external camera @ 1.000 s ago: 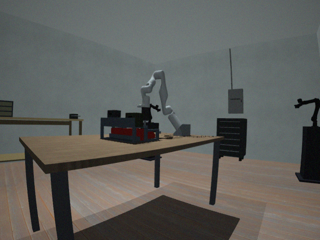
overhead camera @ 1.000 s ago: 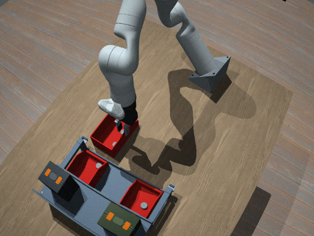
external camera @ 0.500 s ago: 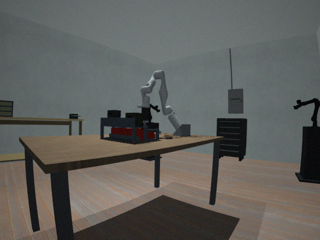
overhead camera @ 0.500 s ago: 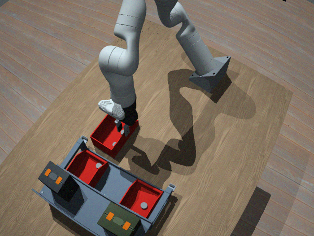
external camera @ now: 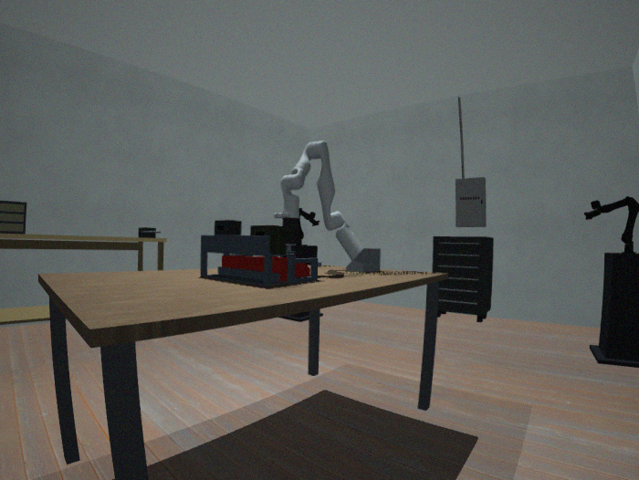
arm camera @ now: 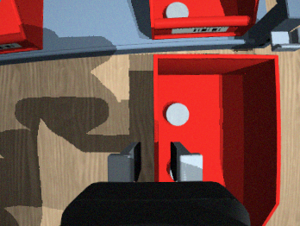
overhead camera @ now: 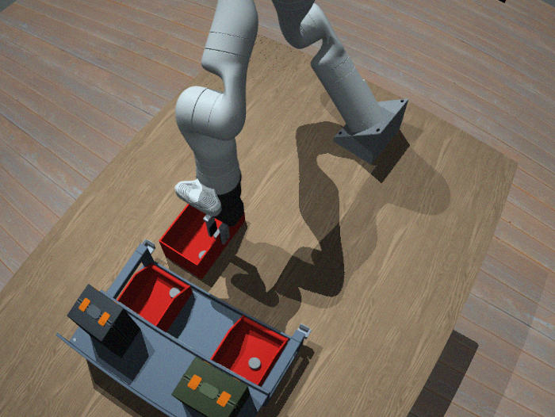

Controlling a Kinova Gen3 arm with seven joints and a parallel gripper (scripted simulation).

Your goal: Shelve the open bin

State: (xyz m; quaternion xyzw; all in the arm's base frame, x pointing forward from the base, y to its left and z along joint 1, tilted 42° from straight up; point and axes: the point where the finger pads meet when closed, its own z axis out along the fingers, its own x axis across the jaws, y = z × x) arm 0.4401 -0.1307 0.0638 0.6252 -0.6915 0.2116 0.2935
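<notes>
You see the red open bin standing flat on the table, well in from every edge, between the arm's base near one edge and the grey shelf toward the opposite end of the tabletop; the bin is just in front of the shelf's front lip, apart from it, and not in front of the gap; it stands before the shelf bin on the side of the dark box. Two grey discs lie on the bin's floor, one of them mostly hidden behind the gripper's finger.

The gripper points straight down at the bin's side wall on the shadow side; its claw is about half open and it grips nothing; one finger is outside the wall above the wood, the other is inside the bin, and a little space shows on both sides of the wall (in the wrist view this is most clear).

On the shelf, the gap of bare grey board lies between the two shelf bins; the second shelf bin is beside the green box, and each shelf bin holds one grey disc. In the exterior view the bin on the table is hidden behind the shelf.
</notes>
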